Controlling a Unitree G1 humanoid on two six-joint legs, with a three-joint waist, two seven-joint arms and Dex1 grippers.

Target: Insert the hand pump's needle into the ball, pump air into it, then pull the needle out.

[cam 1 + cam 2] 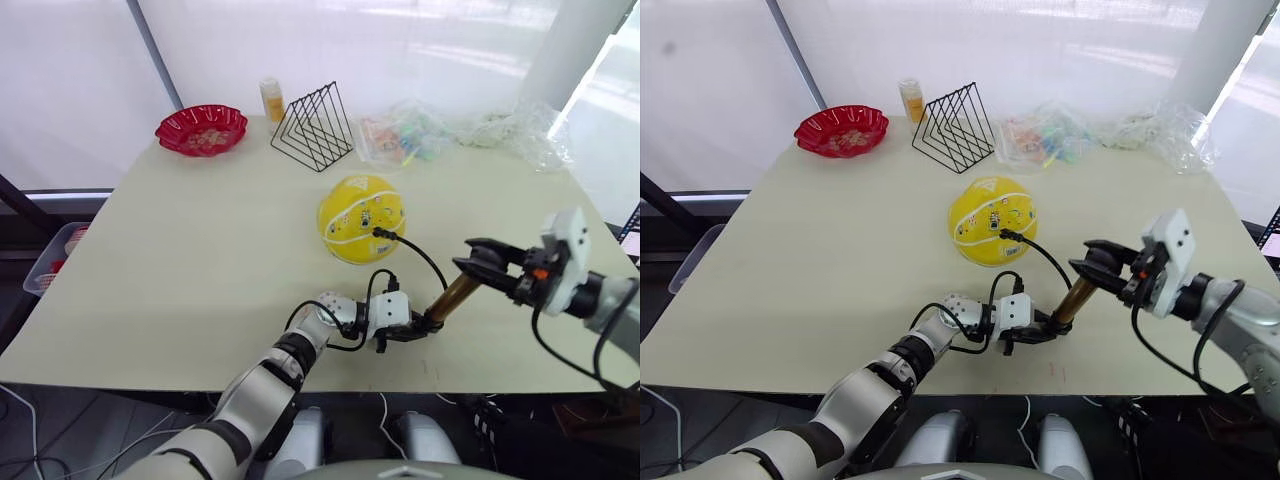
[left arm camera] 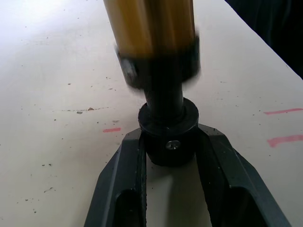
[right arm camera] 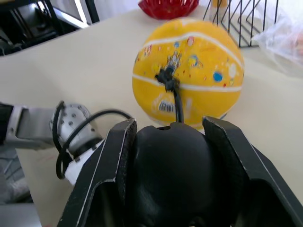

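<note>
Left pincer point(image 1: 405, 333) and right pincer point(image 1: 478, 262) both clamped on hand pump point(image 1: 455, 295).

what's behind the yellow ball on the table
Behind the ball stand a black wire rack, a small yellow bottle and clear plastic bags; a red bowl sits further left. The table right behind the ball is hidden by it.

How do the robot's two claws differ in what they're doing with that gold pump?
The left claw grips the hand pump by its lower black end, down at the table; the right claw holds its black knob, raised higher. The left arm reaches along the table's near edge, the right from the side. Both are shut on the pump.
</note>
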